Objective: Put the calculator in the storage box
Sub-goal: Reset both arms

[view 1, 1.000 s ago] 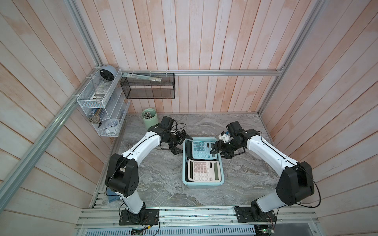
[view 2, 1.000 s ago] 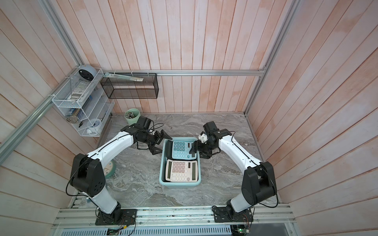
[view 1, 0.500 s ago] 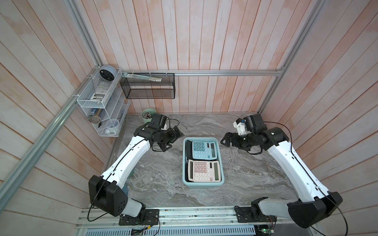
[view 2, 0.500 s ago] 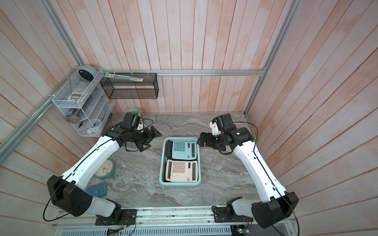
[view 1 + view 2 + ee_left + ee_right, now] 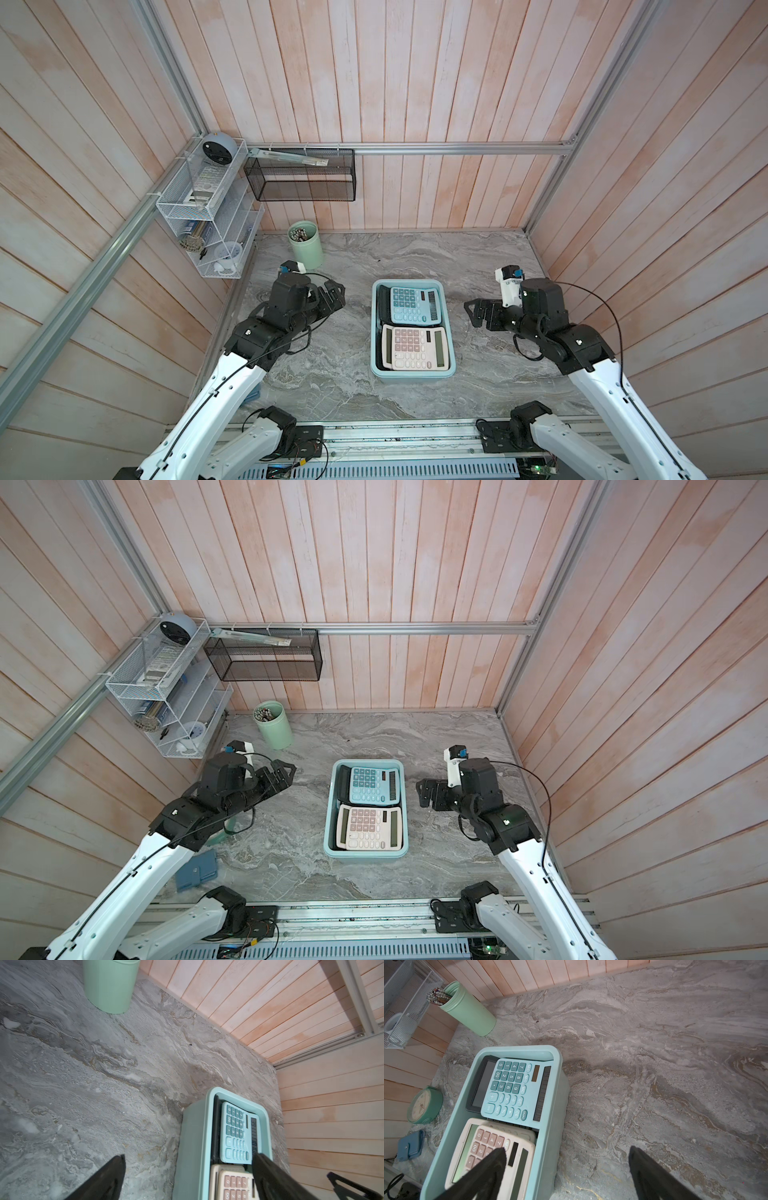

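Observation:
The light teal storage box [image 5: 412,284] [image 5: 365,855] stands mid-table. Inside it lie a teal calculator [image 5: 409,306] [image 5: 510,1088] at the far end, on top of a dark one [image 5: 481,1084], and a cream calculator with pink keys [image 5: 415,348] [image 5: 232,1184] at the near end. My left gripper [image 5: 337,296] [image 5: 188,1156] hangs open left of the box, holding nothing. To the box's right my right gripper [image 5: 471,313] [image 5: 568,1148] is also open and holds nothing. Neither gripper touches the box.
A mint-green cup [image 5: 306,245] of pens stands at the back left. A black mesh basket [image 5: 301,180] and a white wire shelf [image 5: 208,216] hang on the walls. A green clock [image 5: 424,1105] and a blue pouch [image 5: 196,868] lie near the left edge.
Both grippers have drawn back sideways from the box's rim. The right one, close to the teal calculator a second ago, has opened wide. The calculators stay in the box.

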### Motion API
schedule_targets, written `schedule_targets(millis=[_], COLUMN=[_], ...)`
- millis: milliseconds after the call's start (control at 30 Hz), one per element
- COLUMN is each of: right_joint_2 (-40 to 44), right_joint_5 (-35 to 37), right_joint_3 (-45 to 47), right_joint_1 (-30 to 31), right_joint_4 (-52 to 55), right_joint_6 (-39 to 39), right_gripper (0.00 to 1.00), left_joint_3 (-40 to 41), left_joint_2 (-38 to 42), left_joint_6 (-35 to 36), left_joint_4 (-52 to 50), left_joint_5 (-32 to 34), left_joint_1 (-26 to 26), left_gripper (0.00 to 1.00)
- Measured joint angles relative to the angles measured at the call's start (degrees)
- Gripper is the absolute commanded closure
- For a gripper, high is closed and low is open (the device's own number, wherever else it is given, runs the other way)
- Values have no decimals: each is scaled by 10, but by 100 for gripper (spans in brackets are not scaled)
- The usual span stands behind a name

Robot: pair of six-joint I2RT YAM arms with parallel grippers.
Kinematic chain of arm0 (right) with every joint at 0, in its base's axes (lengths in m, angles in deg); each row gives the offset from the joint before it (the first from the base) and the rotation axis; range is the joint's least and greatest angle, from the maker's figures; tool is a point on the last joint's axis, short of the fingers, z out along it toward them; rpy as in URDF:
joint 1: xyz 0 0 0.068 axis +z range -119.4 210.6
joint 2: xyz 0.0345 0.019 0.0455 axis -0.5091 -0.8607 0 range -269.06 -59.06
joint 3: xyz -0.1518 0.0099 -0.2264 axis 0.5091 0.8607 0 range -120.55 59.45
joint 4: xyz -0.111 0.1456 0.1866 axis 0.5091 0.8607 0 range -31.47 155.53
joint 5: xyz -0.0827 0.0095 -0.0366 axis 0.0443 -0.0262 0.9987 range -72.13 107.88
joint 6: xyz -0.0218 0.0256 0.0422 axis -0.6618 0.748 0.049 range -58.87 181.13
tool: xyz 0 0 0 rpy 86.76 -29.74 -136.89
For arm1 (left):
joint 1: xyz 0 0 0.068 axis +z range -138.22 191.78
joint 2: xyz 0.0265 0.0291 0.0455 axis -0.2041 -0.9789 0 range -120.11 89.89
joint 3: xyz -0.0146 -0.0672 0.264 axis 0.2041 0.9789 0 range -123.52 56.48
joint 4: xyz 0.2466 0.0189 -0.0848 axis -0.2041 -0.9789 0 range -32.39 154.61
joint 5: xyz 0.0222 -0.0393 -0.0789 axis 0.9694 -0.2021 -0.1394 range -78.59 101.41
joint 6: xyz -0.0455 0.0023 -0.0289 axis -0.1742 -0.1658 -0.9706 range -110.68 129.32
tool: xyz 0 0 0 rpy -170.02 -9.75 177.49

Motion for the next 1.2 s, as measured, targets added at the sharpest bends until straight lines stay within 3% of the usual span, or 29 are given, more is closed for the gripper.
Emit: schedule_targets(millis=[233,400,633,800,1033,1200], right_joint_2=[83,89,42,-12,-112,-184], right_joint_5=[62,113,101,92,96,76], right_joint_3=[63,126,250,322,409,399], right_joint_1=[0,-49,-198,-275,-304,-304], right_joint_4=[-90,-168,-336,-462,-648,-710], right_joint_6=[-36,-50,-54,-42,-24,-36], right_gripper=[2,2,2,2,2,2], left_joint_3=[107,134,159,245,347,375], left_joint_2=[71,35,-97,-108,-121,-217], left_joint_6=[62,137,206,278,333,331], left_joint_4=[85,165,301,414,568,708], left_joint_5=[77,97,64,52,12,-30], left_joint_1=[-2,25,149,181,251,297], left_gripper=[0,0,0,0,0,0])
